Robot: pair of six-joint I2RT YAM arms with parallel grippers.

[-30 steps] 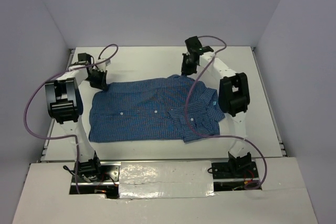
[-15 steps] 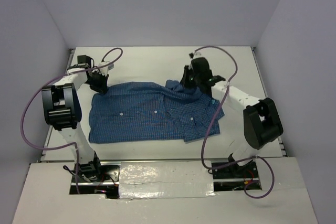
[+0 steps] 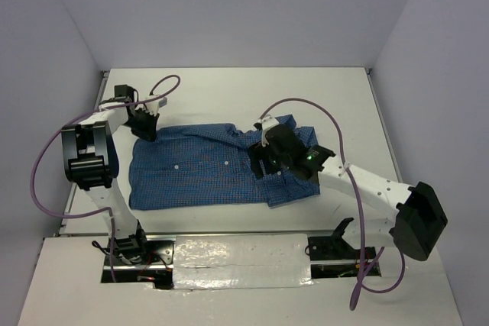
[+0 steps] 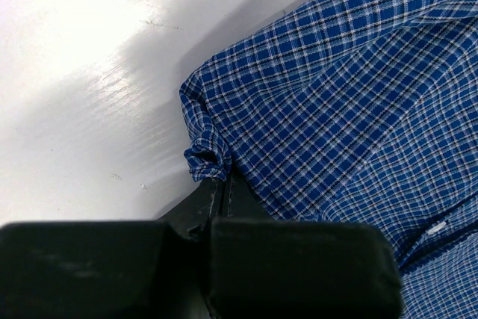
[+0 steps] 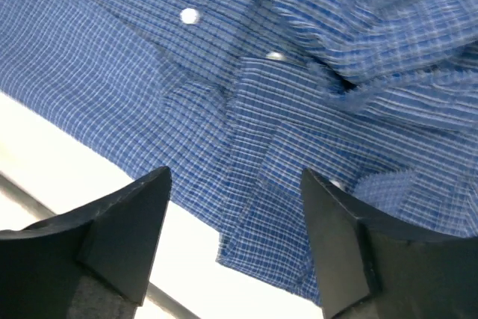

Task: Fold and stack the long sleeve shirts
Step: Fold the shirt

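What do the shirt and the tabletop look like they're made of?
The shirt: thin woven cloth, likely cotton, matte; the fine blue check runs through the weave and it puckers softly. The tabletop: hard smooth white board, maybe laminate, slight sheen; it shows glare and fine scratches.

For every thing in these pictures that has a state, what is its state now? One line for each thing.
shirt: lies on the table, button front up, cloth rumpled at the collar end.
left claw: shut on the shirt's far corner.
right claw: open, above the shirt, holding nothing.
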